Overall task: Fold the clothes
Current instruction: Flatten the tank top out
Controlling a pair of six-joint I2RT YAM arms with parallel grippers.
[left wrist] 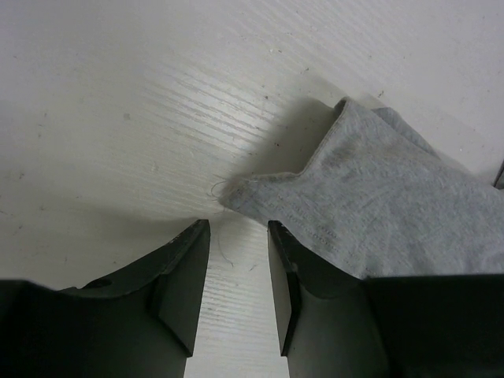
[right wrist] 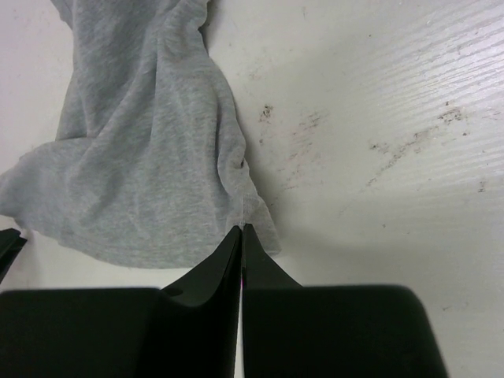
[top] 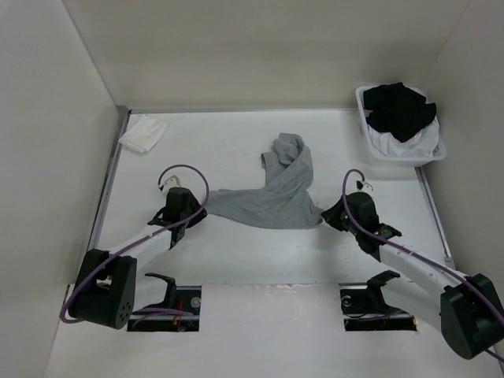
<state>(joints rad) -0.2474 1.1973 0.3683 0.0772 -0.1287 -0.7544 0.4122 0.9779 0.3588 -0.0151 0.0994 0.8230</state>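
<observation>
Right gripper (right wrist: 241, 230) has its jaws pressed together, pinching the hem at the right corner of the grey sleeveless top (top: 264, 206). Left gripper (left wrist: 239, 228) is partly open with nothing between the jaws; the top's left corner lies just ahead of its tips and one finger overlaps the fabric edge. Top sits mid-table (top: 236, 260), lower part spread flat between both arms, upper part bunched and twisted toward the back. White basket (top: 362, 98) at far right corner holds a black garment (top: 400, 109), well apart. Small white cloth (top: 143, 134) at far left corner, well apart.
</observation>
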